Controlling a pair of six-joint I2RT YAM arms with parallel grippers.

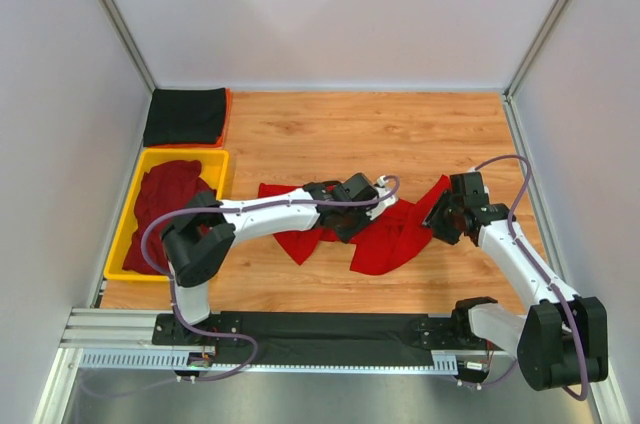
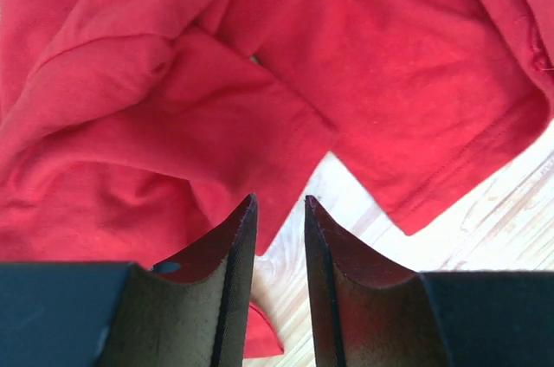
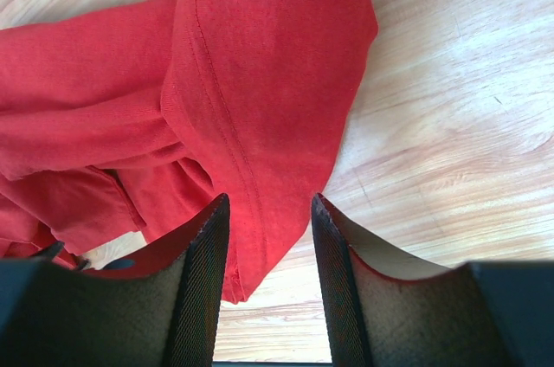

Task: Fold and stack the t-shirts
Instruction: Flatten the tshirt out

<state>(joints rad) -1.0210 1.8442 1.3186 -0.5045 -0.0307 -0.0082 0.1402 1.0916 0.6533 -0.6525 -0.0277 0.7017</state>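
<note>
Looking down each wrist, we see the left gripper [image 2: 279,202] parted narrowly over the bright red t-shirt [image 2: 173,125], holding nothing. The right gripper [image 3: 270,198] gapes wider, straddling a fold. The shirt lies crumpled mid-table [image 1: 350,134]. Farther left, maroon t-shirts [image 1: 165,209] fill the yellow tray [image 1: 186,152]. Beyond lies a folded black t-shirt [image 1: 187,116].

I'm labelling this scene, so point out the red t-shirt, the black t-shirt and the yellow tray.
red t-shirt [image 1: 385,244], top view, crumpled lower part.
black t-shirt [image 1: 186,116], top view, middle of folded cloth.
yellow tray [image 1: 190,153], top view, far rim.
</note>
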